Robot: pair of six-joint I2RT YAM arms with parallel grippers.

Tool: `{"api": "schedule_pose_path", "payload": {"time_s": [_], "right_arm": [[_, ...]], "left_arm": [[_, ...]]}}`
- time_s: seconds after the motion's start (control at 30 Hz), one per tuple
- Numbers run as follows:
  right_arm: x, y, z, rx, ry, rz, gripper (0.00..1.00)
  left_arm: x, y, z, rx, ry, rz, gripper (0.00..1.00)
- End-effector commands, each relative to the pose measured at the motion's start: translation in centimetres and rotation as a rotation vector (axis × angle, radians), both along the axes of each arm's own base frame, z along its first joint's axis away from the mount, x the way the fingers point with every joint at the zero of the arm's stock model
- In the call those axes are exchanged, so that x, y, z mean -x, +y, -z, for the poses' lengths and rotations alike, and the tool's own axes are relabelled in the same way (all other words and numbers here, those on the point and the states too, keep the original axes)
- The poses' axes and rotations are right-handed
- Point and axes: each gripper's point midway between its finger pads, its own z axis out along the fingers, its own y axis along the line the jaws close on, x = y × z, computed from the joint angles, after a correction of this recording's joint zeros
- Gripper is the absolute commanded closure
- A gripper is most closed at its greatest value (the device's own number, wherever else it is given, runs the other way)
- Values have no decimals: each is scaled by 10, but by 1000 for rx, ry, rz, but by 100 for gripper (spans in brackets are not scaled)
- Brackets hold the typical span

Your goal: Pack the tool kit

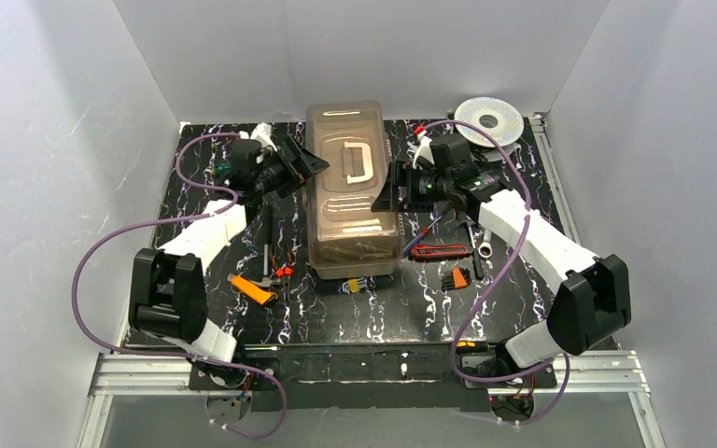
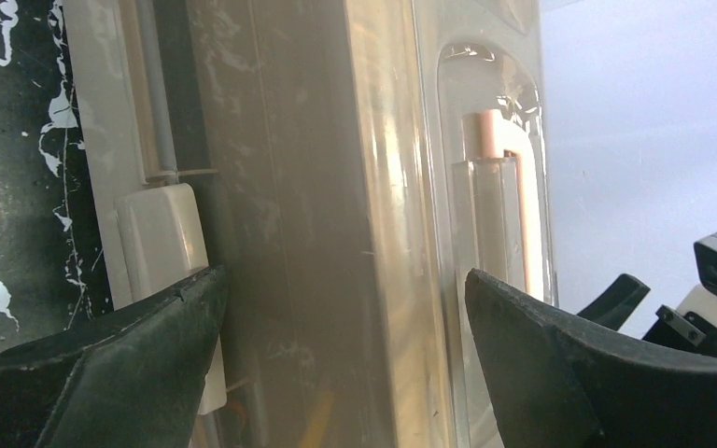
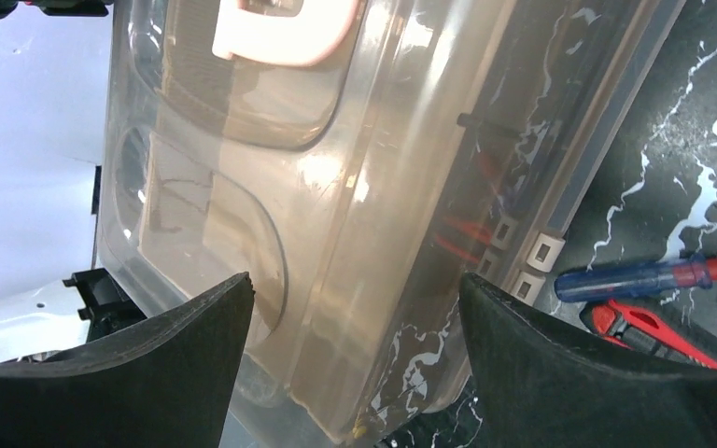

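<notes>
Sitting lengthwise at mid-counter (image 1: 373,317), nearer the far edge — the taupe toolbox (image 1: 353,224), smoky lid (image 1: 345,140) down, cream handle (image 1: 356,163) flat on top. The left claw (image 1: 303,166) is at the box's left flank, fingers apart: one over the side wall by a beige latch (image 2: 163,243), the other over the lid. Contact cannot be told. The right claw (image 1: 387,191) is at the right flank, fingers likewise spread wide, clamped on nothing.

Loose tools lie on the counter — an orange-handled tool (image 1: 252,289) off the box's near-left corner; a red knife (image 1: 439,250), a blue-and-red screwdriver (image 3: 653,277) and a small orange-and-black piece (image 1: 456,277) to its right. A silver spool (image 1: 489,118) lies in the far right corner.
</notes>
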Motion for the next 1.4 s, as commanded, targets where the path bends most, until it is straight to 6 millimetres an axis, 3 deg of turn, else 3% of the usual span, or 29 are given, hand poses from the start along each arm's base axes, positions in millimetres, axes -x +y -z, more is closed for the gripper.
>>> {"api": "schedule_pose_path", "payload": {"time_s": [0.0, 0.3, 0.5, 0.6, 0.73, 0.93, 1.13, 1.37], "right_arm": [[6, -5, -21, 0, -75, 15, 13], [-33, -36, -39, 87, -103, 165, 12], [-36, -28, -40, 50, -95, 140, 13], [-35, -27, -36, 45, -88, 136, 13], [-36, -25, -35, 40, -87, 131, 13], [-32, -15, -40, -12, -64, 90, 13], [-30, -10, -43, -40, -59, 74, 14], [-31, -6, -36, -43, -31, 57, 14]], "left_arm": [[26, -44, -16, 25, -9, 138, 2], [63, -25, -27, 31, -22, 65, 2], [53, 42, -12, 175, 56, -64, 2], [55, 60, 2, 178, 60, -131, 2], [50, 52, 16, 254, 99, -104, 2], [25, 36, 18, 468, 113, -38, 2], [4, 36, 49, 586, 134, -76, 2], [-12, 20, 52, 790, 127, -12, 4]]}}
